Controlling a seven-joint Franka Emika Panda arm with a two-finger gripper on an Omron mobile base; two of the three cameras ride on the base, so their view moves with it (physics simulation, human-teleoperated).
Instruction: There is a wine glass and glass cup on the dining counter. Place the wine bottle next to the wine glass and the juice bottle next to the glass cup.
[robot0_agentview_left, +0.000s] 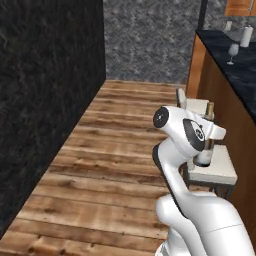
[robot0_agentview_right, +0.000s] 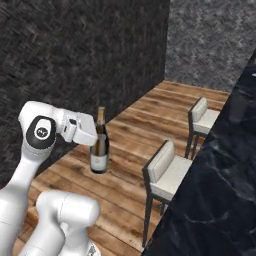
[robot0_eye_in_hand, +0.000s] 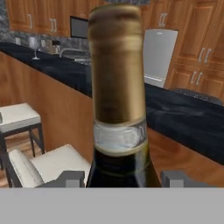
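- Wooden plank flooring (robot0_agentview_left: 100, 165) runs between a dark wall (robot0_agentview_left: 45, 100) at the left and the dining counter (robot0_agentview_left: 235, 75) at the right of the left base view; white-cushioned bar stools (robot0_agentview_left: 212, 167) stand along the counter's wooden front.
- Arm and load: the gripper (robot0_eye_in_hand: 120, 178) pinches the wine bottle (robot0_agentview_right: 99, 145) at its shoulder, one dark fingertip on each side of the glass in the hand view, jaws closed against it. The bottle hangs upright in the air, clear of the floor and just off the stools, not yet over the counter's black top.
- Wine glass (robot0_agentview_left: 233, 53): it stands on the counter's top toward the far end, near the stool-side edge, well apart from the bottle. In the hand view it shows at the far left end of the black top (robot0_eye_in_hand: 34, 47).
- Beside it, farther back on the same top, stands a white roll-like cylinder (robot0_agentview_left: 246, 36); the small pale item near it is too small to tell whether it is the glass cup or not.
- Step in hand, as I judge it: carrying the wine bottle to the counter, the first of the two placements. The juice bottle is untouched as far as these frames go.
- Next move calls for: travel along the counter toward the far end, lifting the bottle's base above the counter's near edge, keeping it upright, then setting it down just beside the wine glass without knocking its stem or the white cylinder, and only then spreading the jaws.
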